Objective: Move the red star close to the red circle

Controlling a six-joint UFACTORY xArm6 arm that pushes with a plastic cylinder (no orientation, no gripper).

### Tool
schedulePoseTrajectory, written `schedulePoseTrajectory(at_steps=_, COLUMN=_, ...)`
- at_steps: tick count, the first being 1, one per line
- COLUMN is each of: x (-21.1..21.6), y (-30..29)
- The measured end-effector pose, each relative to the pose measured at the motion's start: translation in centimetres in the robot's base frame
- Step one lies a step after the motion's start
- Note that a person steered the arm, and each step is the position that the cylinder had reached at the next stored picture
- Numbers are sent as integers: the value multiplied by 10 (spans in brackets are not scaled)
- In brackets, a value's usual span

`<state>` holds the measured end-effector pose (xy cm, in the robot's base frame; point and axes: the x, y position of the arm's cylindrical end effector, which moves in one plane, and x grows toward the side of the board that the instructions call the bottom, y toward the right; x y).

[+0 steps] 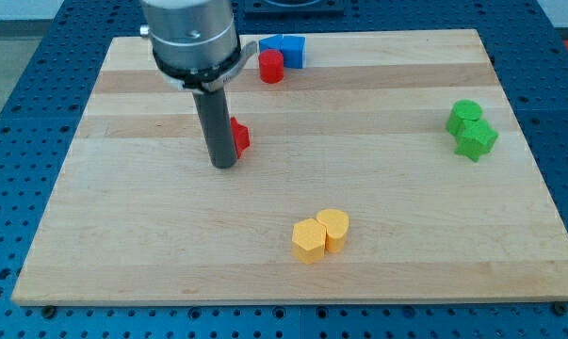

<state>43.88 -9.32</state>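
Eight blocks lay on the wooden tabletop, in four colours.

Two were red: a red cylinder near the far edge, and a red block partly hidden behind the rod, its shape not readable.

Two were blue, at the far edge: a blue triangle and a blue cube, side by side.

Two were green, near the right edge: a green cylinder and a green block, touching.

Two were yellow, toward the near edge: a yellow hexagon and a yellow block, touching.

One rod stood on the tabletop, with one end, my tip.
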Motion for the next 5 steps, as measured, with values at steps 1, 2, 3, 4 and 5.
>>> schedulePoseTrajectory(at_steps=1, x=-29, y=0)
schedulePoseTrajectory(at_steps=2, x=-56, y=0)
schedulePoseTrajectory(at_steps=3, x=-75, y=6)
schedulePoseTrajectory(at_steps=4, x=-85, y=17)
schedulePoseTrajectory(at_steps=5, x=-93, y=29)
